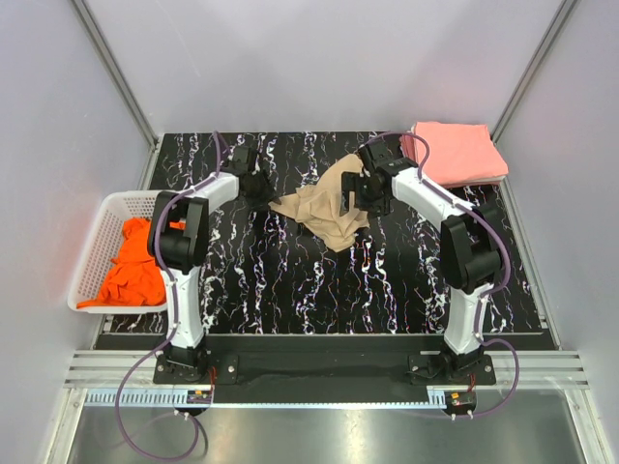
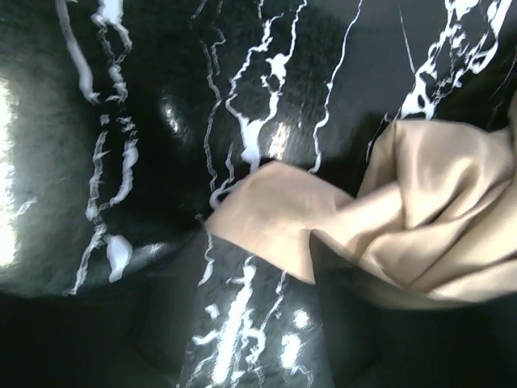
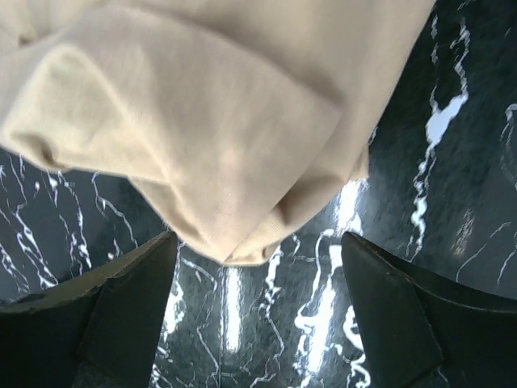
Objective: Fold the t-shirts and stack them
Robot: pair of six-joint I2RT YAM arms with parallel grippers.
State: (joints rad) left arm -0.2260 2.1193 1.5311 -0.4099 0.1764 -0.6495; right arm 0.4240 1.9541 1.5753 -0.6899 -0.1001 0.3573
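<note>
Black, white-veined glossy table (image 1: 290, 280) carries a crumpled soft tan t-shirt (image 1: 329, 208); right gripper (image 3: 258, 267) stands spread (left gripper (image 1: 259, 190): cannot tell).

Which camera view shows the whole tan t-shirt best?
The top external view: there the tan t-shirt lies crumpled, with nearly its whole outline visible. The left wrist view shows only one corner and some folds. The right wrist view shows only a close-up fold.

The worktop (image 1: 290, 290) is glossy black stone-look with white veins, throwing back glare. The tan shirt (image 1: 324, 208), pink shirts (image 1: 455, 153) and orange shirt (image 1: 135, 266) are soft matt cloth; the basket (image 1: 97, 242) is smooth white plastic lattice.
</note>
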